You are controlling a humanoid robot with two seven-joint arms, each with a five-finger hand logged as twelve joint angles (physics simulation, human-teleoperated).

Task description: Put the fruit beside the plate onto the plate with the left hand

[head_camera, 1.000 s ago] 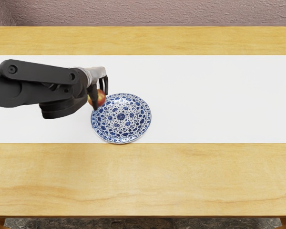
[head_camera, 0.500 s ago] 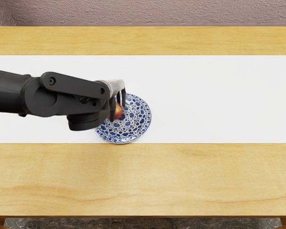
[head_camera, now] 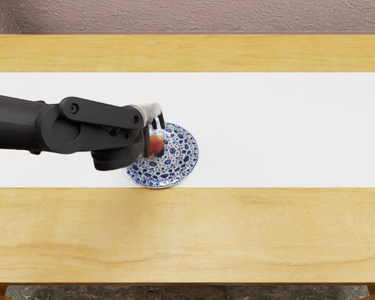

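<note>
No writing can be read, not even on the plate.

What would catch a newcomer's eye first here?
The black left arm coming in from the left edge, its left hand open around a red fruit over the left part of the blue-patterned plate. Then the white runner crossing the wooden table.

Plate partly behind left hand
</note>
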